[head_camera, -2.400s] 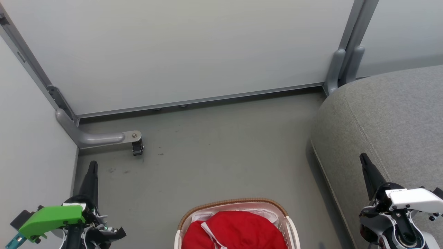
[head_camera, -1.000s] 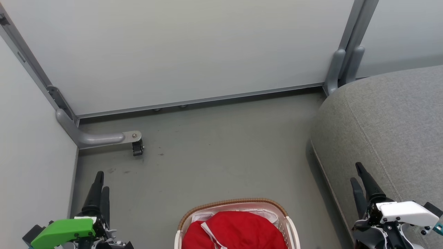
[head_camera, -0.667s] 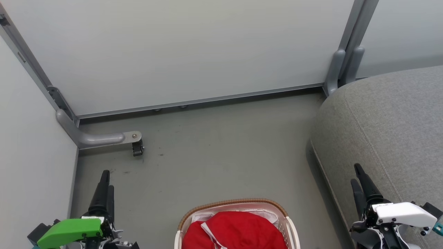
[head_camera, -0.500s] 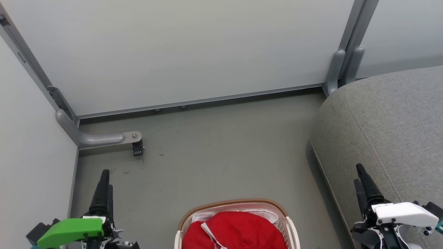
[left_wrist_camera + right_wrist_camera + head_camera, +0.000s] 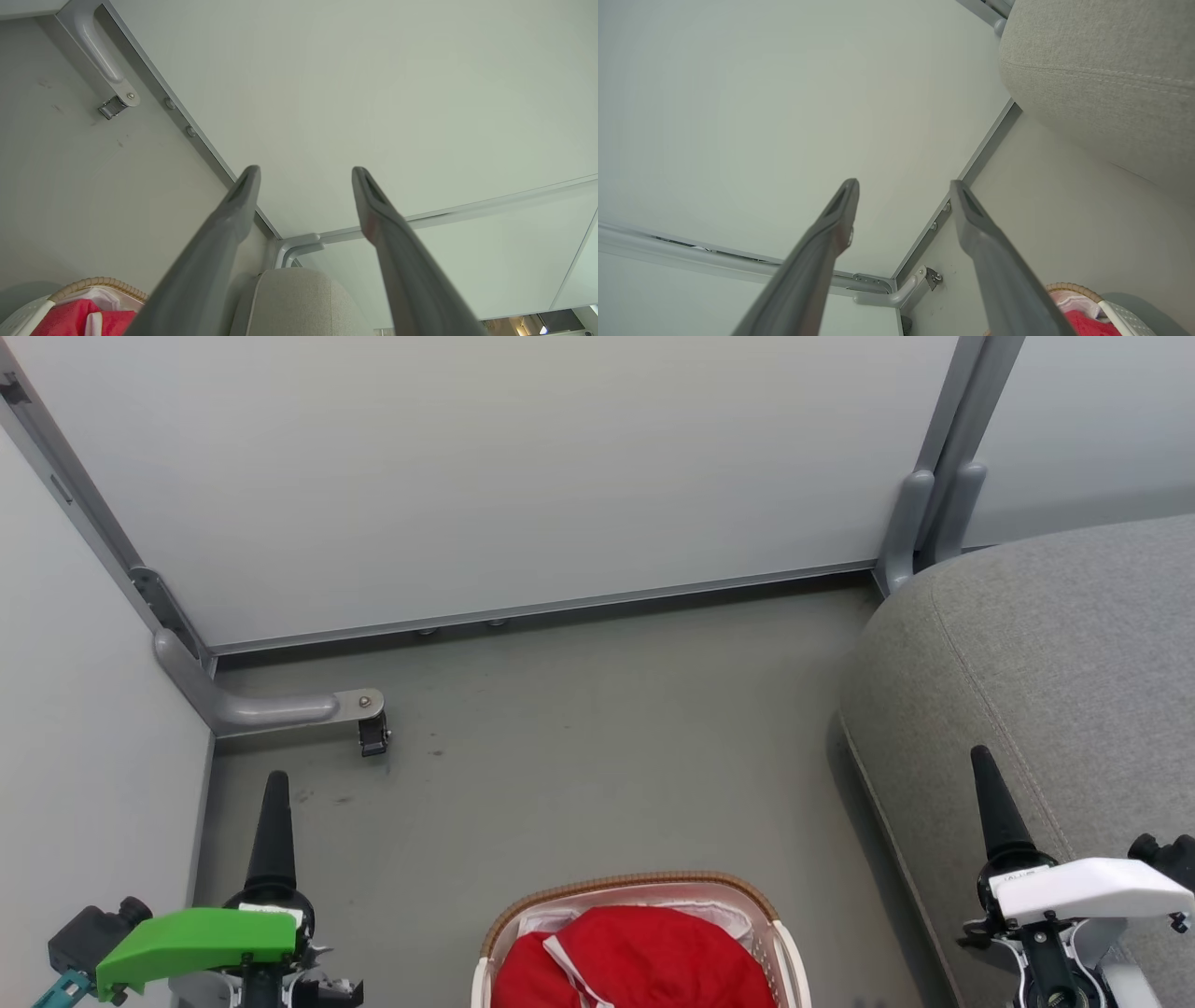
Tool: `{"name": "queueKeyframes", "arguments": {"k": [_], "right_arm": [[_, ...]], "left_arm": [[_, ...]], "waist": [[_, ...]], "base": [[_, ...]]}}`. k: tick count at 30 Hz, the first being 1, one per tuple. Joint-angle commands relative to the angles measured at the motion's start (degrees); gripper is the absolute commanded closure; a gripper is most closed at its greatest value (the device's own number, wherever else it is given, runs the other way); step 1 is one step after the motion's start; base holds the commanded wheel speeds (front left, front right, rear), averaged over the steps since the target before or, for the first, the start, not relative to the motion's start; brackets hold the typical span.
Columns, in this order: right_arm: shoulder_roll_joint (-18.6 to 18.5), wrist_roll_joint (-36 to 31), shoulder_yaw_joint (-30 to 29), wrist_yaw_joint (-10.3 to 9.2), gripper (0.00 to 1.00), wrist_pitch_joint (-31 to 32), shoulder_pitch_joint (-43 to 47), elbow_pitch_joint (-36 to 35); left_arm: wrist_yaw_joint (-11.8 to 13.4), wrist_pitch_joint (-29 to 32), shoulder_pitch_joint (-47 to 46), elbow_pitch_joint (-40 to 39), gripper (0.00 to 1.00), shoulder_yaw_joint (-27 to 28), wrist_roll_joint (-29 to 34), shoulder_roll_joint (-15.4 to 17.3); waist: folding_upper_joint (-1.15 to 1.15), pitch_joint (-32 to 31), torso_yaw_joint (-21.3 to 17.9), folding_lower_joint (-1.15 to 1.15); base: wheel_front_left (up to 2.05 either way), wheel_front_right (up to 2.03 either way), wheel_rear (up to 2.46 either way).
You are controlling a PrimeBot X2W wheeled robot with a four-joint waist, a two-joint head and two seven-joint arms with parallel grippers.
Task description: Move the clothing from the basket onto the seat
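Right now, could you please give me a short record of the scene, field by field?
seat: grey cushion at right, no clothing on the visible part
basket: on the floor, left of the seat, not touching it
clothing: red heap with white trim, inside the basket
left gripper: open, empty, left of the basket
right gripper: open, empty, by the seat's near edge
progress: clothing not yet moved

Bright, even, diffuse light; soft shadows; wrist views distorted.

We saw our right gripper point(image 5: 903, 189) spread wide (tips well apart), the seat point(image 5: 1101, 70) upper right, the basket point(image 5: 1069, 286) below.
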Motion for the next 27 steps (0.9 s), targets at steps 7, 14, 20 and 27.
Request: {"name": "queueKeyframes", "arguments": {"k": [7,14,20,27], "right_arm": [[-0.51,-11.20,0.95,0.01,0.00,-1.84,0.13,-3.71],[-0.57,-17.27,1.43,0.02,0.00,-3.14,0.68,-4.01],[-0.62,-22.84,2.21,0.02,0.00,-4.21,1.26,-4.16],[-0.67,-28.73,2.70,0.02,0.00,-5.35,1.86,-3.84]], "left_arm": [[0.99,-1.73,0.07,-3.12,0.00,-1.11,10.17,0.38],[2.22,-3.05,0.90,-4.54,0.00,-2.39,18.37,0.42],[2.98,-4.09,1.89,-4.78,0.00,-3.46,24.86,0.46],[3.60,-5.24,2.92,-4.10,0.00,-4.33,30.61,0.50]], "waist": [[0.00,0.01,0.11,0.00],[0.00,-0.12,0.17,0.00],[0.00,-0.31,0.19,0.00],[0.00,-0.42,0.23,0.00]], "base": [[0.00,0.00,0.00],[0.00,0.00,0.00],[0.00,0.00,0.00],[0.00,0.00,0.00]]}}
